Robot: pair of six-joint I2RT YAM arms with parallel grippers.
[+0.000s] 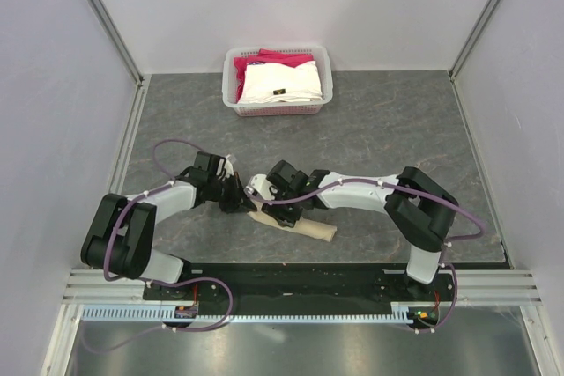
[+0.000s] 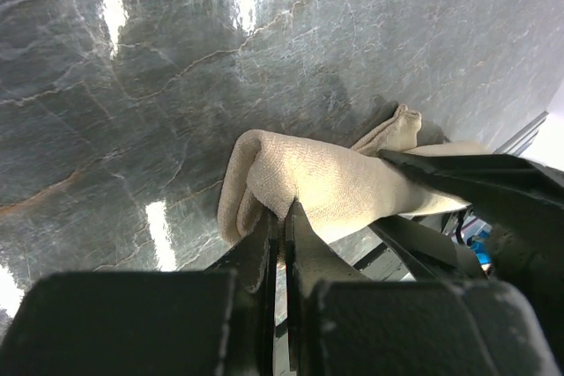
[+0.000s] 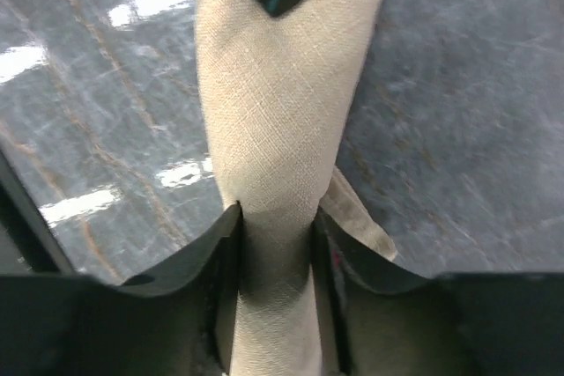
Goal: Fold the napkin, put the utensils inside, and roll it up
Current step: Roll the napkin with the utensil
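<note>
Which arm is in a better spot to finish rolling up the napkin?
Probably the right arm. The right pincer straddles the rolled napkin, with a finger on each side, so it could turn the roll. The left pincer only pinches one end.

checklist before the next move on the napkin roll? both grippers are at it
1. Left gripper pinching one end of the napkin: ok.
2. Right gripper closing across the roll, cloth filling the gap: ok.
3. Roll tight all round: not ok, a loose flap sticks out beside the right gripper.
4. Knife inside the roll: cannot tell, hidden if there.
5. Roll well apart from the basket: ok.
</note>
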